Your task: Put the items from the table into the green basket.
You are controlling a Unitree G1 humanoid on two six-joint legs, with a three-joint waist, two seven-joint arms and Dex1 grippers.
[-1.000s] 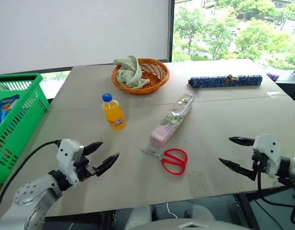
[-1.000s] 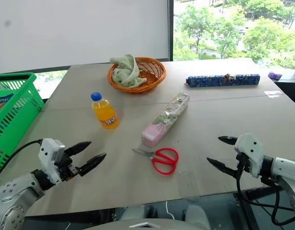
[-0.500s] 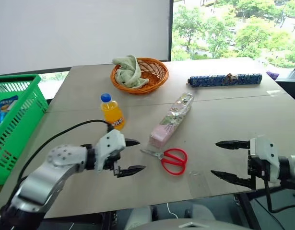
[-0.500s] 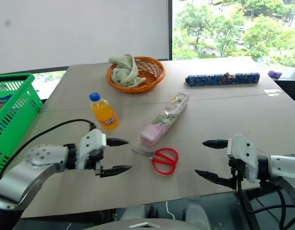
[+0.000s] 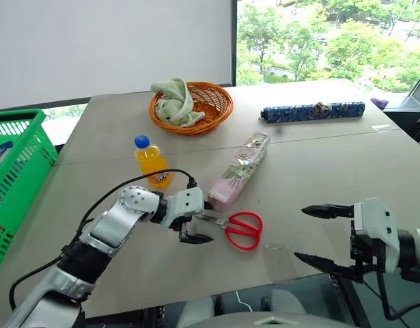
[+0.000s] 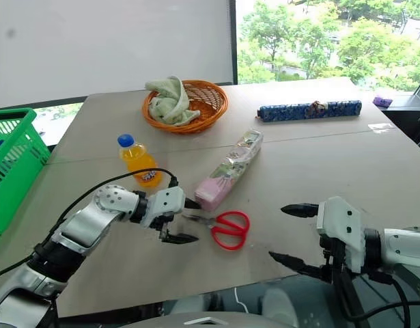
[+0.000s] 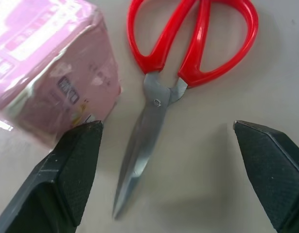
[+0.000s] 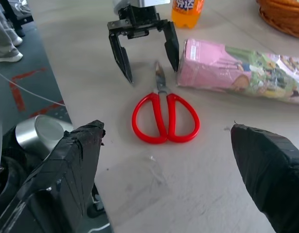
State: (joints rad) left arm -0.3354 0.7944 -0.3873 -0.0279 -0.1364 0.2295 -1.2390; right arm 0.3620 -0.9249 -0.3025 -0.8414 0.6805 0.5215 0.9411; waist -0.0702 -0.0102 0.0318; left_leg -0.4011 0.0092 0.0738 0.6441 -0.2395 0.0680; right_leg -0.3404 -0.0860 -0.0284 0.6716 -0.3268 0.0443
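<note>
Red-handled scissors [image 5: 237, 227] lie flat on the table [image 5: 332, 171], near its front edge, blades closed and pointing toward the robot's left. The left gripper [image 5: 194, 220] straddles the blade tips with its jaws spread wide, one finger on each side of the blades, neither touching the metal. In the left wrist view the far finger [image 7: 74, 170] stands just beside the near end of the pink-and-clear floral packet [image 5: 240, 170], which crowds that side of the blades; whether finger and packet touch cannot be told. The packet lies diagonally, running away from the scissors toward the table's seam.

The orange soda bottle [image 5: 152, 161] stands upright with its blue cap on, beyond the left arm and well apart from the scissors. The arm's black cable loops across the tabletop just in front of it. Farther back, a round orange wicker basket [image 5: 210, 104] holds a crumpled pale-green cloth [image 5: 172, 102]. The dark-blue patterned roll [image 5: 312, 111] lies crosswise near the far right edge.

The green basket [image 5: 18, 178] sits off the table's left side, with a blue package partly visible inside.

The right gripper [image 5: 319, 236] hovers at the front right, jaws wide apart and empty, pointing toward the scissors but well clear of them.
</note>
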